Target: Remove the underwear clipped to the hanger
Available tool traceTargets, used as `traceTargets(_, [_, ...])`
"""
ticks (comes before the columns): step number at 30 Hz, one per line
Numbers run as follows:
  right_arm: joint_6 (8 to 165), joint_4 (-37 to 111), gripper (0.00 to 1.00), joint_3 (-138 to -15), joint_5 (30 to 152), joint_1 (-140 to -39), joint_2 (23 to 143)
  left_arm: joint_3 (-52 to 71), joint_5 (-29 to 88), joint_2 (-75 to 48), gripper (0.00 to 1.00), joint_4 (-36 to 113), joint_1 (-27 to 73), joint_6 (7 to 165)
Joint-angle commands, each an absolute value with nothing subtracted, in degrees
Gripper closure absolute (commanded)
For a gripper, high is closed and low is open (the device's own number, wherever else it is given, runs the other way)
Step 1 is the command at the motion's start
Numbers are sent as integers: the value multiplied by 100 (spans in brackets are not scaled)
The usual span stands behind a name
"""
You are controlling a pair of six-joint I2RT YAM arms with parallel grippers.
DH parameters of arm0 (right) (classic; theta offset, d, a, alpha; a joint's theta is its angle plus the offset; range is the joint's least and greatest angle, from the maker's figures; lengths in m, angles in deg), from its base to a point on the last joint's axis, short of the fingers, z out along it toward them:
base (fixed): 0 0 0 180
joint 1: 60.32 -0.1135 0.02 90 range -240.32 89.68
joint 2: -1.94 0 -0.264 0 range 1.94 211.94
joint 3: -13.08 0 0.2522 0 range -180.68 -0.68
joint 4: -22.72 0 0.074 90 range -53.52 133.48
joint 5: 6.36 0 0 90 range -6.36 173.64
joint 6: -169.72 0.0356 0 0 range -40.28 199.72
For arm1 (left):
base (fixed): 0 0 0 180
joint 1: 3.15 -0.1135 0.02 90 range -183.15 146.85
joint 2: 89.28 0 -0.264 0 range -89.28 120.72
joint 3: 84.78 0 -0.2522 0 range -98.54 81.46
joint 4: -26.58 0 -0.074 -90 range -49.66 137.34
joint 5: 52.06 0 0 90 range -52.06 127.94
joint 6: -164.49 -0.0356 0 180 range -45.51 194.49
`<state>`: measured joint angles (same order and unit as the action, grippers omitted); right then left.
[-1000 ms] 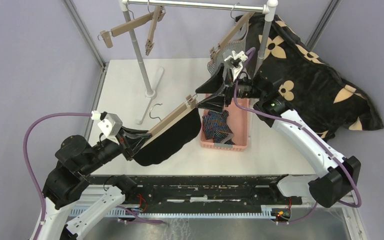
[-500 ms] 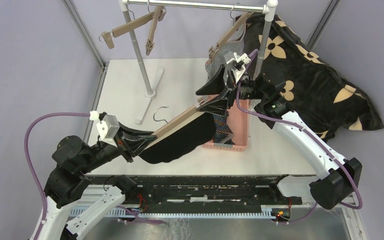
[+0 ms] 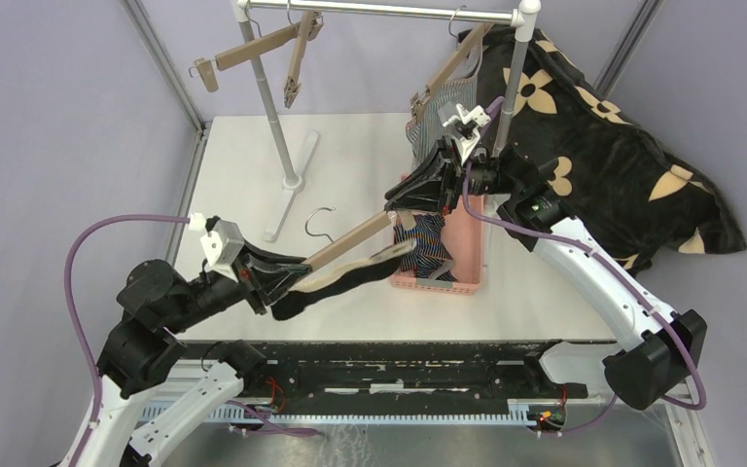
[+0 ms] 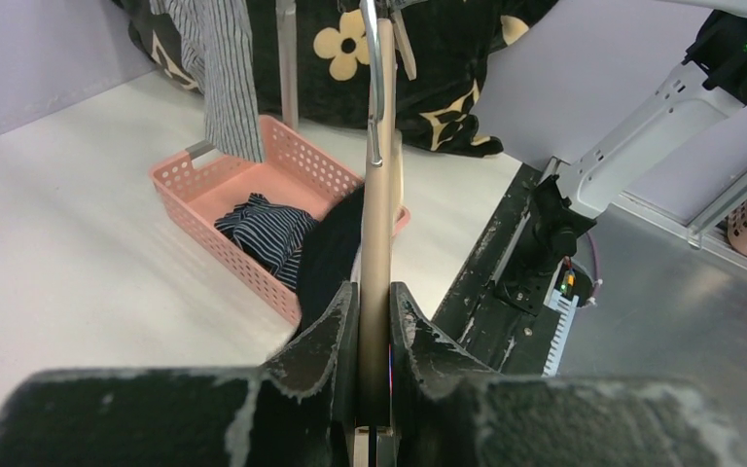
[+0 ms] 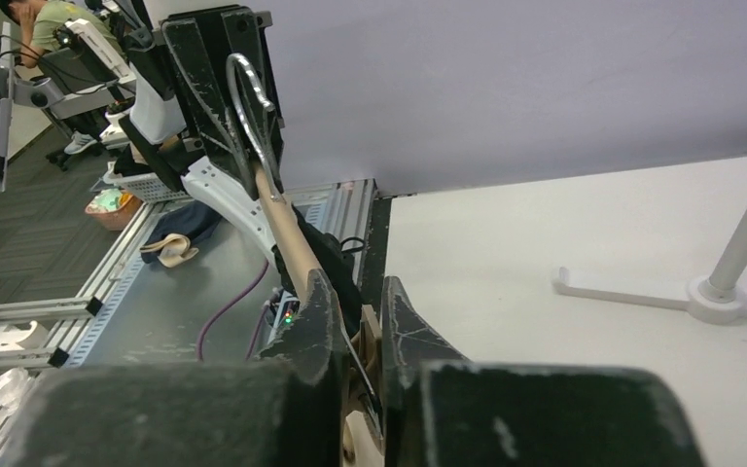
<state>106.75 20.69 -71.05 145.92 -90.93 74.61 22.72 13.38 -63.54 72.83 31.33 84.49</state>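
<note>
My left gripper (image 3: 287, 280) is shut on the left end of a wooden hanger (image 3: 345, 248), which runs up and right to my right gripper (image 3: 399, 207). That gripper is shut on the clip at the hanger's right end (image 5: 360, 321). The black underwear with a beige waistband (image 3: 321, 289) sags below the hanger in a narrow strip, its right end at the edge of the pink basket (image 3: 438, 285). The navy striped underwear (image 3: 426, 245) lies in the basket. The grey-and-white striped underwear (image 3: 438, 102) hangs clipped to another hanger on the rail. In the left wrist view the hanger (image 4: 379, 195) stands between my fingers.
A white rail stand (image 3: 272, 97) with a flat foot (image 3: 292, 180) stands at the back. Two bare wooden hangers (image 3: 253, 49) hang at its left. A big black flower-print cushion (image 3: 622, 165) lies at the back right. Purple walls close in the table.
My right gripper has shut on the hanger's right clip. The black underwear has gone from a broad hanging sheet to a narrow sagging strip. The hanger has shifted slightly right.
</note>
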Motion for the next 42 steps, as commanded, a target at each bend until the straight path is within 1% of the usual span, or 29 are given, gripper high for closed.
traceTargets(1, [10450, 2008, 99, -7139, 14571, -9122, 7308, 2169, 1446, -6440, 97, 6576, 3139, 8670])
traceTargets(4, [10441, 2008, 99, -7126, 14482, -9125, 7284, 2164, 1490, -6460, 97, 6506, 3139, 8687])
traceTargets(5, [10427, 2045, 88, -7144, 14445, -9121, 7273, 2169, 1491, -6464, 97, 6484, 3139, 8692])
traceTargets(6, [10378, 2107, 58, -7173, 14390, -9125, 7263, 2176, 1491, -6461, 97, 6458, 3143, 8699])
traceTargets(7, [10297, 2216, 42, -7191, 14303, -9125, 7233, 2173, 1503, -6451, 97, 6439, 3139, 8701])
traceTargets(9, [10132, 2391, 27, -7171, 14082, -9120, 7129, 2189, 1550, -6446, 97, 6401, 3139, 8696])
traceTargets(10, [10070, 2430, 23, -7112, 13984, -9121, 7065, 2207, 1584, -6454, 97, 6352, 3137, 8688])
traceTargets(11, [10023, 2452, 16, -7044, 13864, -9124, 6994, 2232, 1606, -6466, 97, 6292, 3141, 8684])
traceTargets(12, [9996, 2469, 4, -6969, 13702, -9125, 6920, 2270, 1625, -6474, 97, 6209, 3139, 8710])
traceTargets(13, [10005, 2447, 1, -6867, 13539, -9125, 6851, 2309, 1631, -6491, 97, 6100, 3139, 8735])
traceTargets(15, [10071, 2290, 0, -6667, 13304, -9117, 6720, 2390, 1575, -6482, 97, 5869, 3139, 8805])
traceTargets(17, [10304, 1827, 0, -6423, 13094, -9123, 6630, 2459, 1549, -6423, 97, 5643, 3140, 8887])
traceTargets(22, [11408, -210, 0, -5685, 13030, -9183, 6450, 2861, 1505, -6219, 97, 4709, 3137, 9276])
traceTargets(24, [11532, -563, 0, -5484, 12813, -9299, 6322, 3138, 1388, -6145, 97, 4166, 3139, 9510])
traceTargets(29, [11292, -755, 0, -5369, 12375, -9662, 6224, 3492, 1321, -6054, 97, 3268, 3141, 9886])
traceTargets(34, [11312, -1014, 5, -5615, 12289, -10019, 6612, 3806, 1518, -6254, 97, 2824, 3143, 10029])
traceTargets(38, [11266, -1050, 11, -5799, 12220, -10229, 6908, 3977, 1594, -6374, 97, 2527, 3139, 10208])
traceTargets(42, [11216, -1046, 14, -5933, 12134, -10348, 7056, 4260, 1605, -6469, 97, 1973, 3140, 10503])
